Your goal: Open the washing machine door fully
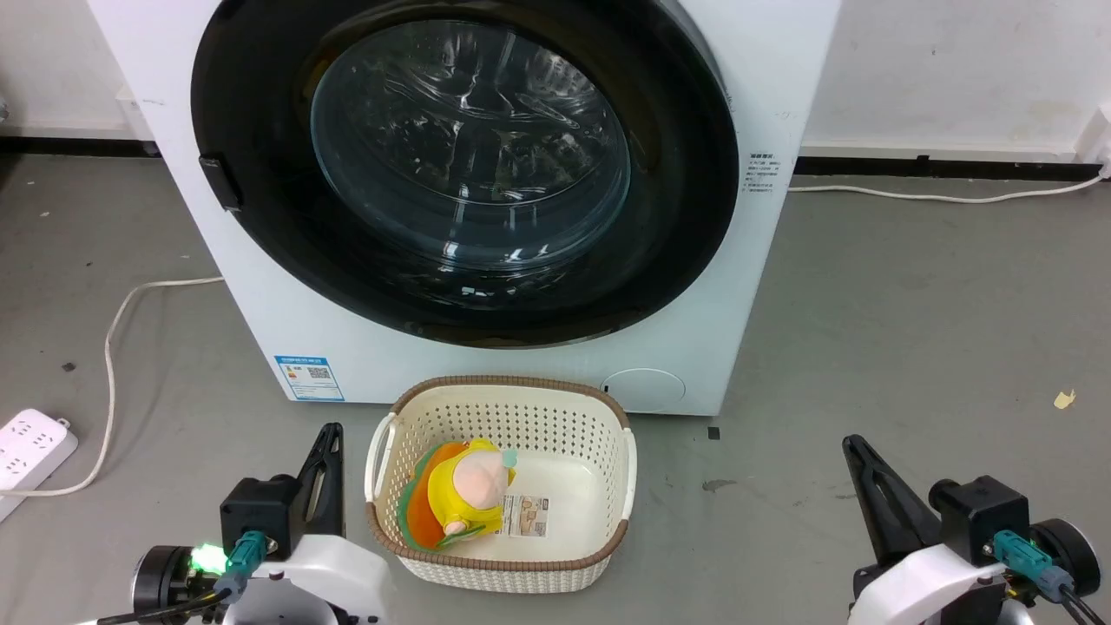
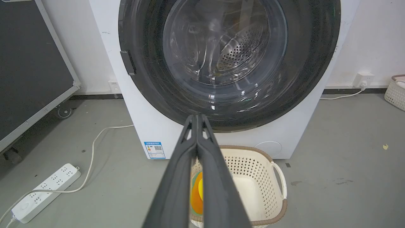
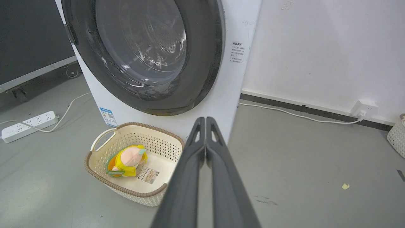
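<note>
The white washing machine [image 1: 286, 312] stands straight ahead on the grey floor. Its door [image 1: 677, 174], a wide glossy black disc with a bulging glass bowl, lies flat against the front; a small black handle tab [image 1: 220, 182] sits on its left edge. The door [image 2: 152, 85] and the door [image 3: 205, 63] also fill the tops of both wrist views. My left gripper [image 1: 331, 431] rests low at the left, shut and empty, well short of the machine. My right gripper [image 1: 851, 443] is low at the right, also shut on nothing. Their tips meet in the wrist views, the left gripper [image 2: 196, 116] and the right gripper [image 3: 202, 119].
A cream basket [image 1: 608, 408] holding a yellow and orange plush toy [image 1: 460, 499] sits on the floor between my grippers, just before the machine. A white power strip [image 1: 26, 447] and its cord [image 1: 108, 347] lie at the left. Another cord [image 1: 946, 198] runs along the right wall.
</note>
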